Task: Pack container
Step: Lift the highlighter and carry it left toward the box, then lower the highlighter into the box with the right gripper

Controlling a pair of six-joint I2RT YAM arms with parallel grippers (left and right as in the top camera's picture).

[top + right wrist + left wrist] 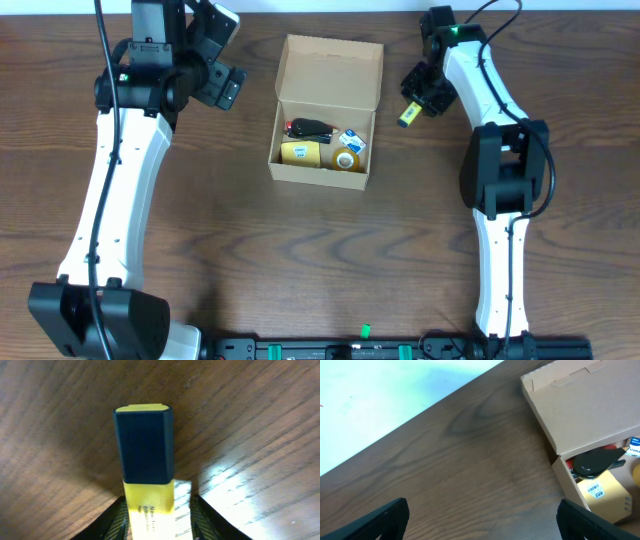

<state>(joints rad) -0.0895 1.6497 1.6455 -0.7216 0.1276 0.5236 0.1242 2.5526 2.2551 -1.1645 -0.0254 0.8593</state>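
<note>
The container, a tan cardboard box point(325, 150) with its flap lid open to the back, sits mid-table; it also shows in the left wrist view point(585, 405). Inside lie a black and red stapler point(310, 128), a yellow box point(300, 153), a tape roll point(347, 160) and a small blue and white pack point(352, 139). A yellow highlighter with a dark blue cap point(408, 116) lies on the table right of the box. My right gripper point(157, 520) is open with its fingers either side of the highlighter point(145, 455); the left finger touches it and a gap shows on the right. My left gripper point(482, 520) is open and empty above bare table left of the box.
The wooden table's far edge point(415, 412) runs close behind my left gripper. Both arms reach over the back of the table, one on each side of the box.
</note>
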